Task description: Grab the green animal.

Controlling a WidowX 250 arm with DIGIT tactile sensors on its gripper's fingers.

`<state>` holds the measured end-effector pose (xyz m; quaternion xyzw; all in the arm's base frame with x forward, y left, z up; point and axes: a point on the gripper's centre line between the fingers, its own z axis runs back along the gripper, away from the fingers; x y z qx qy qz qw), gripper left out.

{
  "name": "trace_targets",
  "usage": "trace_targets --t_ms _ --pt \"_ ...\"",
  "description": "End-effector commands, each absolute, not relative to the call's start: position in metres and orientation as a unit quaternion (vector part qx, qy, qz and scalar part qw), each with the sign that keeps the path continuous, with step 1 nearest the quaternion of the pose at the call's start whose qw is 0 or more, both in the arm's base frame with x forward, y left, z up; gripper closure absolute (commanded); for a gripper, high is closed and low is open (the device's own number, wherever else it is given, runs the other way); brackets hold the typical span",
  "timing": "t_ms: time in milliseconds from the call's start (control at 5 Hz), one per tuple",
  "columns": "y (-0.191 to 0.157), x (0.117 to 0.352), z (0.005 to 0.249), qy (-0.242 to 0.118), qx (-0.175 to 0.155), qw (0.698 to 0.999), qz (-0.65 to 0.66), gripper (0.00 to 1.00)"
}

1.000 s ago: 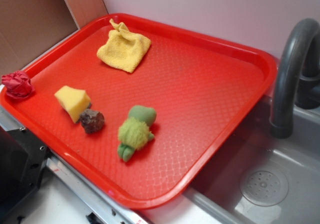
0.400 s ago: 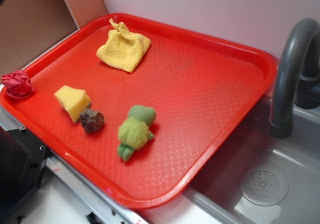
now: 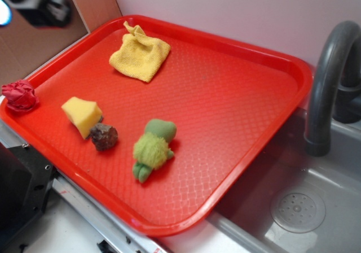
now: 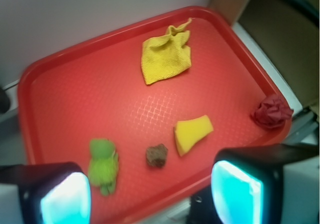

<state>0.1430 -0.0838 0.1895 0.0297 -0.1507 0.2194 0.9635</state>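
The green animal (image 3: 153, 148), a small plush with a smooth green head and fuzzy lime back, lies on the red tray (image 3: 237, 95) near its front edge. In the wrist view the green animal (image 4: 103, 165) shows at lower left, just above the left fingertip. My gripper (image 3: 35, 0) is a blur at the top left corner of the exterior view, high above and left of the tray, far from the toy. From the wrist, my gripper (image 4: 150, 196) is open, its two cyan pads wide apart with nothing between them.
On the tray lie a yellow cloth (image 3: 139, 56), a yellow foam wedge (image 3: 83, 115) and a brown lump (image 3: 104, 136). A red crumpled ball (image 3: 20, 94) sits at the tray's left rim. A grey sink (image 3: 299, 208) with a faucet (image 3: 327, 83) is at right.
My gripper has come into the exterior view at the top left corner, where nothing showed a second ago. The objects on the tray have not moved.
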Motion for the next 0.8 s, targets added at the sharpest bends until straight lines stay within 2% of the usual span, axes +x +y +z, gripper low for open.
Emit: trace_targets --t_ms 0,200,400,600 --pt "-0.112 0.167 0.146 -0.123 -0.042 0.961 0.245 0.0" --pt "-0.119 0.173 0.122 -0.13 -0.02 0.96 0.247 0.0" --pt "-0.121 0.176 0.099 -0.119 -0.054 0.96 0.246 0.0" --pt "-0.127 0.182 0.073 -0.106 -0.043 0.966 0.234 0.0"
